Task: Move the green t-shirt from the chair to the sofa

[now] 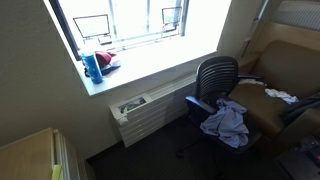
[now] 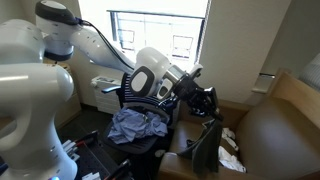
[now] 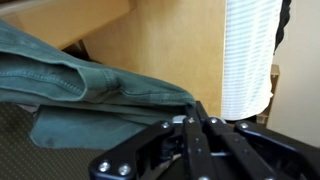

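Note:
The green t-shirt [image 3: 70,75] fills the left of the wrist view, and its edge is pinched between my closed fingers. My gripper [image 3: 195,114] is shut on it. In an exterior view the gripper [image 2: 205,100] is between the office chair [image 2: 140,90] and the brown sofa [image 2: 275,135], and the dark green shirt [image 2: 207,148] hangs down from it over the sofa's near edge. In an exterior view the chair [image 1: 215,80] stands beside the sofa [image 1: 270,105].
A blue-grey bundle of clothes [image 2: 135,125] lies on the chair seat and also shows in an exterior view [image 1: 228,122]. White cloth [image 1: 280,96] lies on the sofa. A white ribbed object [image 3: 248,55] and a wooden panel [image 3: 170,40] are close ahead of the wrist. A radiator [image 1: 150,108] stands under the window.

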You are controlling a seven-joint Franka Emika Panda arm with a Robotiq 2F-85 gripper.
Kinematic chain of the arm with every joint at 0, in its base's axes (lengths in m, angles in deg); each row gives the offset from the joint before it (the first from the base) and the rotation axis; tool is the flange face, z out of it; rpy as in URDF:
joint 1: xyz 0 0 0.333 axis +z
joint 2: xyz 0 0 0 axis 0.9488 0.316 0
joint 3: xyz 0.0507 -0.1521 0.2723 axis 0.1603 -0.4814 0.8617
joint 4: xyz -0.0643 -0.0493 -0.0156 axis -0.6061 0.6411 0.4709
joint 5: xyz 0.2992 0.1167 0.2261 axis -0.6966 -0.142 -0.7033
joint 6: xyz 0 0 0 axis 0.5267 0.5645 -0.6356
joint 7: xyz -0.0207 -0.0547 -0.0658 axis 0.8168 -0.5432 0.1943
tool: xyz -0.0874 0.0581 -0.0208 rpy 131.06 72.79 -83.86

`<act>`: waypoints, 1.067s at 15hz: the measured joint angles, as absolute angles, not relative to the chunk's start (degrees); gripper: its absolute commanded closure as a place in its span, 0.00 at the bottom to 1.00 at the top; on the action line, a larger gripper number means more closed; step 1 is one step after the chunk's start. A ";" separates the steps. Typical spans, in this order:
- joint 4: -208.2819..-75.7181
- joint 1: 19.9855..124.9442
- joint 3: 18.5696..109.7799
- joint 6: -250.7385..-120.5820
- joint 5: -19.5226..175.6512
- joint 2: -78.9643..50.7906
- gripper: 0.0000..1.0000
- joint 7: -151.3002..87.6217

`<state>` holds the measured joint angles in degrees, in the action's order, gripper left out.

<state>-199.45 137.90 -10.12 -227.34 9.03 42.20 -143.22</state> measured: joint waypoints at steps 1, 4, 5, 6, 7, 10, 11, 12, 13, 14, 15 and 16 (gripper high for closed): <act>-198.79 136.53 -9.58 -226.96 9.10 42.33 0.97 -143.22; -198.11 135.91 -9.40 -226.54 9.09 42.70 0.97 -143.22; -198.08 136.09 -9.45 -226.48 8.25 42.53 1.00 -143.58; -198.04 136.36 -9.88 -225.61 7.46 42.14 0.99 -144.46; -197.78 136.43 -10.63 -223.77 7.33 41.77 1.00 -145.64; -194.81 135.85 -13.24 -214.64 8.30 41.83 0.99 -150.94; -193.25 135.95 -13.72 -211.23 8.95 41.85 0.99 -153.49; -191.58 136.45 -13.90 -207.88 9.42 41.83 0.99 -156.19; -190.01 137.36 -13.85 -205.89 10.26 41.65 0.99 -159.08; -188.64 138.79 -13.69 -205.42 11.10 41.33 0.99 -162.01; -187.52 140.74 -13.62 -205.59 11.62 41.01 0.99 -164.28; -186.58 142.94 -13.63 -206.36 11.91 40.87 0.72 -166.50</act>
<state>-186.58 142.94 -13.63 -206.36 11.91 40.87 -166.50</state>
